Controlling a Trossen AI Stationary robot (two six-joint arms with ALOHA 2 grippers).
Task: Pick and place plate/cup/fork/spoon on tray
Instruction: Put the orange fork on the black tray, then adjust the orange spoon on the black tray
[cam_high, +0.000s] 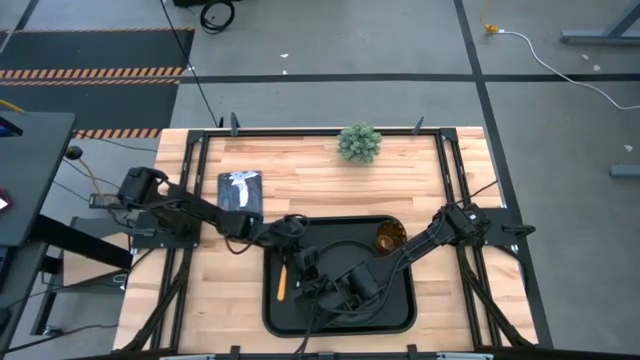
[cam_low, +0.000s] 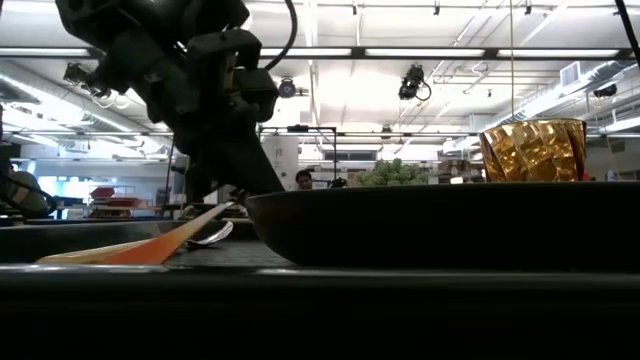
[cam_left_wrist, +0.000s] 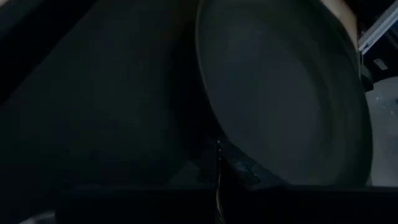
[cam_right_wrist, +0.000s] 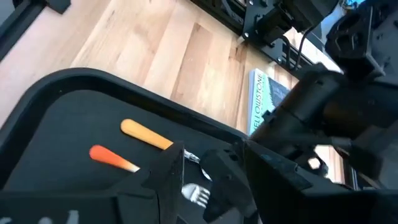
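The left tool (cam_high: 305, 268) (jaws closed, empty) hangs over the tray (cam_high: 400, 310) beside the fork (cam_right_wrist: 115, 157); right tool (cam_high: 350, 290), part open, over the plate (cam_left_wrist: 286, 93).

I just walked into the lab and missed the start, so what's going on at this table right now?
Two dark robot arms are working over a large black rectangular tray on the wooden table. A round matte black plate and a translucent amber cup already sit on the tray, and two small orange-handled utensils lie on its left part. The left claw, shut, hangs beside those utensils; the right claw is over the plate, open.
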